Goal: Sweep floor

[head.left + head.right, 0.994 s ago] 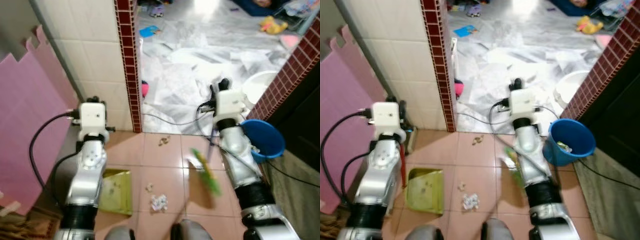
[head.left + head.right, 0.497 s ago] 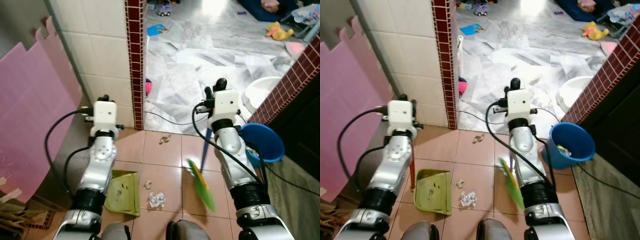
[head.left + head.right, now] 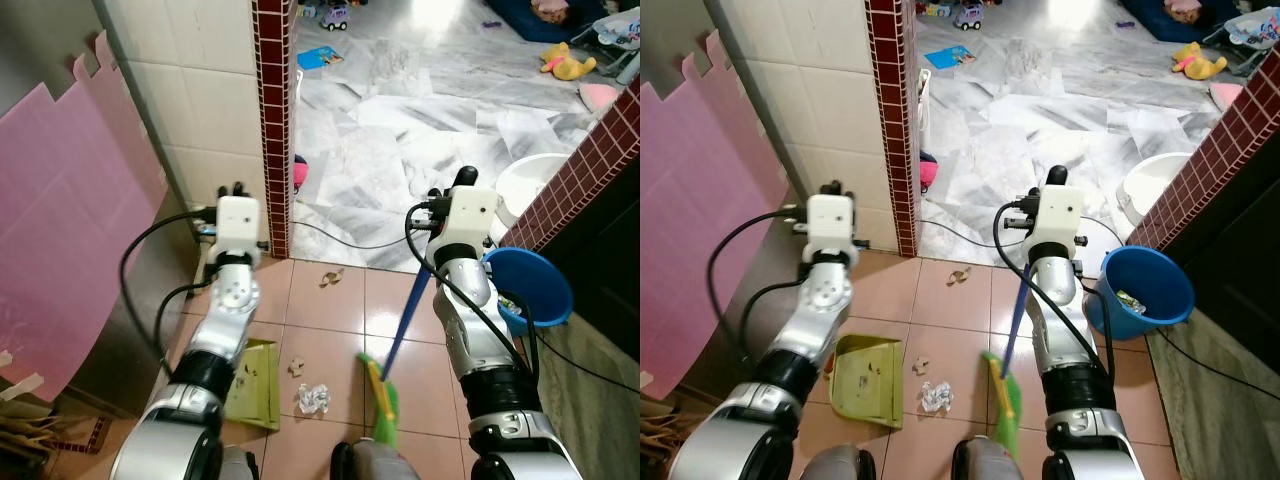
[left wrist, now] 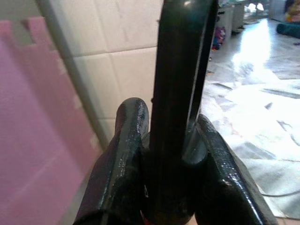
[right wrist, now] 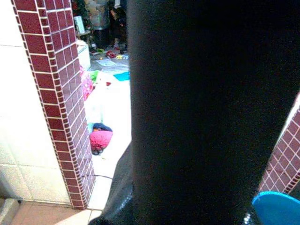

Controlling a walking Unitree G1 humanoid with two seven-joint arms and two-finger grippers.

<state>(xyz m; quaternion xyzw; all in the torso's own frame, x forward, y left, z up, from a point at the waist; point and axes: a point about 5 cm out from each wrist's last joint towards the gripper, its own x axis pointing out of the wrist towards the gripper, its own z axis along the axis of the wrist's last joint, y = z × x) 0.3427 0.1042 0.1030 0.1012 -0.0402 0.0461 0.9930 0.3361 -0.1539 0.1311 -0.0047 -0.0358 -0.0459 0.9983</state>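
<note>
While the left claw [image 4: 166, 140] clamps a dustpan handle, the right claw [image 3: 440, 262] grips the blue-shafted, green-bristled broom [image 3: 397, 345].

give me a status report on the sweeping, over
Right gripper shut on broom, head down by crumpled paper. Left gripper shut on dustpan handle, dustpan on tiles. Scraps still unswept; blue bucket beside right arm.

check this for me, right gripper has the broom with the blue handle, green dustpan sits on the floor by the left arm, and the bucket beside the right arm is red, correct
Not quite: the bucket is blue, not red, as the right eye view shows. The rest holds: the right gripper has the blue-handled broom, and the green dustpan sits on the floor by the left arm.
</note>
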